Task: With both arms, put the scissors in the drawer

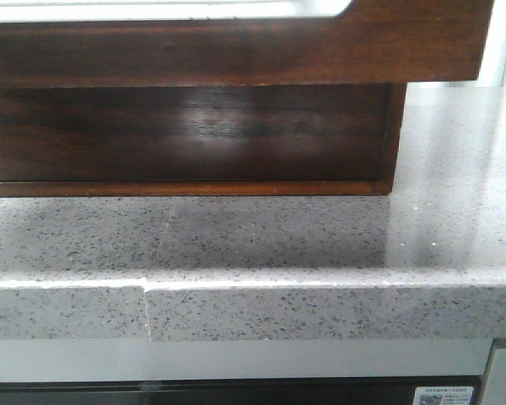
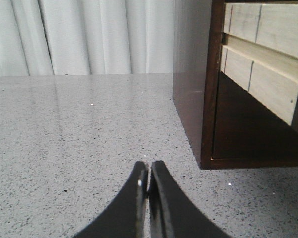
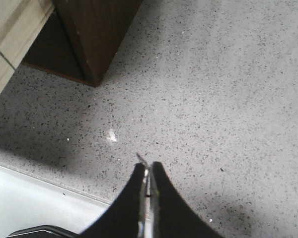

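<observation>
The drawer front point(image 1: 236, 51) is dark reddish-brown and glossy, and its wide cutout point(image 1: 152, 8) shows whitish along the top edge. It stands out forward of the cabinet body point(image 1: 194, 135). The drawer's pale wooden side shows in the left wrist view point(image 2: 268, 74) and in the right wrist view point(image 3: 5, 44). My left gripper point(image 2: 149, 171) is shut and empty above the counter, left of the cabinet. My right gripper point(image 3: 148, 168) is shut near the counter's front edge; a thin grey sliver point(image 3: 140, 157) shows at its tip. The sliver is the scissors, seen edge-on. Neither gripper shows in the front view.
The speckled grey stone counter point(image 1: 253, 245) has a seam point(image 1: 146, 295) in its front edge. The dark cabinet's corner point(image 3: 99, 34) stands on it. A white curtain point(image 2: 89, 34) hangs behind the counter. A small white chip point(image 3: 111, 135) lies on the counter.
</observation>
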You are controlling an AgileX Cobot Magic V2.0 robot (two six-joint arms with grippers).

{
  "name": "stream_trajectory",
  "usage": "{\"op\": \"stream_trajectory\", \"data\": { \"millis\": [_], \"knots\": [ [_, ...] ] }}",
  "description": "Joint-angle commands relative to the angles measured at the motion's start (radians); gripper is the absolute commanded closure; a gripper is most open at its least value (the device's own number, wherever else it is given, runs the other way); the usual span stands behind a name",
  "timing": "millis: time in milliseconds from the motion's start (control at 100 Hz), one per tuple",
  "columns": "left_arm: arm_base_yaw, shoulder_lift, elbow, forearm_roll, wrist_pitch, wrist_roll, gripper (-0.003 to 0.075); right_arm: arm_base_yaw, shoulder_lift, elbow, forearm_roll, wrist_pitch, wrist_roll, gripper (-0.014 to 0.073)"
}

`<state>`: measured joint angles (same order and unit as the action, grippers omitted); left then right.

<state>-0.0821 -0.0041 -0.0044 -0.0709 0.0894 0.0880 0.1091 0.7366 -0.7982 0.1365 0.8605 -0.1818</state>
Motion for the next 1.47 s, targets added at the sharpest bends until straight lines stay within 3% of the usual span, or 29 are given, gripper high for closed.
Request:
{"op": "stream_trajectory", "data": {
  "millis": [0,290,670,930,1460],
  "knots": [
    [0.001,-0.031,0.035,-0.005,-0.077,-0.011,0.0741,-0.007,-0.004,-0.025,0.003,-0.061,0.001,0.0662],
    [0.001,-0.031,0.035,-0.005,-0.077,-0.011,0.0741,-0.006,-0.087,0.027,-0.027,-0.113,-0.004,0.0662],
    [0.001,-0.031,0.035,-0.005,-0.077,-0.011,0.0741,-0.163,-0.592,0.597,-0.034,-0.751,-0.004,0.0662],
    [0.001,-0.031,0.035,-0.005,-0.077,-0.011,0.0741,-0.175,-0.769,0.828,-0.032,-0.953,-0.004,0.0662],
    [0.001,-0.031,0.035,-0.005,-0.077,-0.011,0.0741,-0.176,-0.767,0.825,-0.032,-0.904,-0.004,0.0662]
  ]
}}
